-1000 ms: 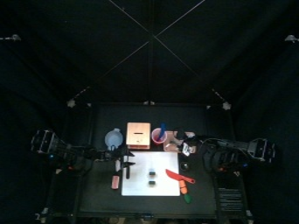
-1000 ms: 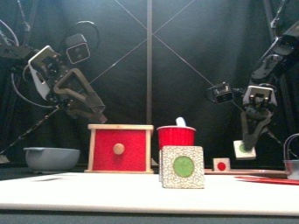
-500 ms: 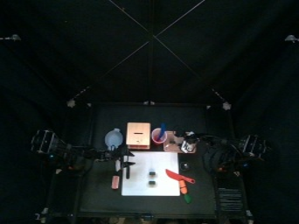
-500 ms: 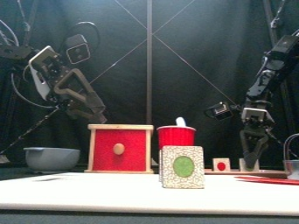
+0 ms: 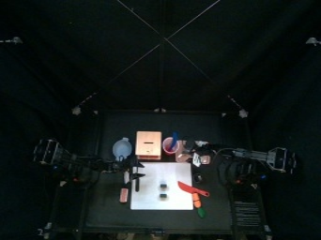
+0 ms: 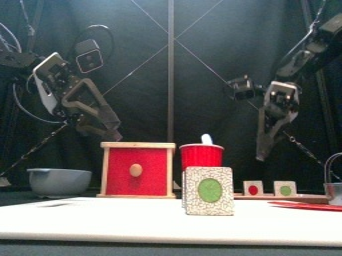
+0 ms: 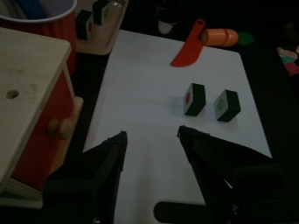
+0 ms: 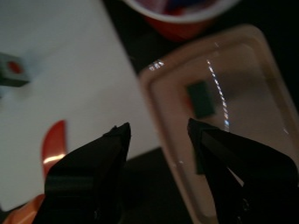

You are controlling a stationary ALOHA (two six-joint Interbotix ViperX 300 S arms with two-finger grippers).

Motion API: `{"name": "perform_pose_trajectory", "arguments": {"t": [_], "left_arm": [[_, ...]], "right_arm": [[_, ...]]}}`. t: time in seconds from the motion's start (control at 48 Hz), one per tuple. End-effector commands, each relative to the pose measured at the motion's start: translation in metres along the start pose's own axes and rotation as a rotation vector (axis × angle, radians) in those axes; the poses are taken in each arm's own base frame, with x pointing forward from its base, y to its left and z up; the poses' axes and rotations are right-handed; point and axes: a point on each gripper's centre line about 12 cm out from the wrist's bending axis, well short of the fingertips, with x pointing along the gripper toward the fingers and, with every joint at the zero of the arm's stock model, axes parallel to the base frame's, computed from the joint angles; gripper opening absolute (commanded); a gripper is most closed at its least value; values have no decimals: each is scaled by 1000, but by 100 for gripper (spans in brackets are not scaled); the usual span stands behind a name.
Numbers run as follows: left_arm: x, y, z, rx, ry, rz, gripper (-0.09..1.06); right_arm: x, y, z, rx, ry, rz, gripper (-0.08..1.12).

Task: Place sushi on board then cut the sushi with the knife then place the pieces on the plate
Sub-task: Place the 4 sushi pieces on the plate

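Two dark green sushi pieces stand side by side on the white board. A red knife lies flat on the board near its right edge. My right gripper hangs open above the pink plate, where two sushi pieces lie. In the front view two small pieces sit low under that gripper, and a larger piece stands close on the board. My left gripper is open over the board's left side, holding nothing.
The wooden box with its red drawer front stands behind the board. The red cup is to its right and the blue-grey bowl to its left. An orange toy lies past the knife's end.
My right gripper lowered a green-centred sushi piece onto the plate, let it go and rose away open. The left arm stayed where it was.
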Motion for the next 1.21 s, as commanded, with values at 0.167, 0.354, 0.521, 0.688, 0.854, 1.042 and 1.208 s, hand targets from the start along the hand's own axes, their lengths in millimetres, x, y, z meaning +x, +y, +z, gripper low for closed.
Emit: {"name": "perform_pose_trajectory", "arguments": {"t": [0.167,0.354,0.521,0.688,0.854,1.042,1.208], "left_arm": [[1,-2,10,-3,-32,-4,86],[1,-2,10,-3,-33,-4,86],[2,-2,10,-3,-32,-4,86],[1,-1,9,-2,-29,-4,86],[1,-2,9,1,-29,-5,86],[1,-2,8,2,-25,-6,86],[1,-2,8,2,-25,-6,86]], "right_arm": [[-2,69,30,-95,-157,147,88],[20,106,28,-118,-152,210,89],[43,132,26,-168,-112,238,89],[66,154,30,-210,-81,253,89],[87,159,31,-235,-42,242,89],[101,160,34,-267,-20,228,89],[111,162,35,-284,-7,222,88]]}}
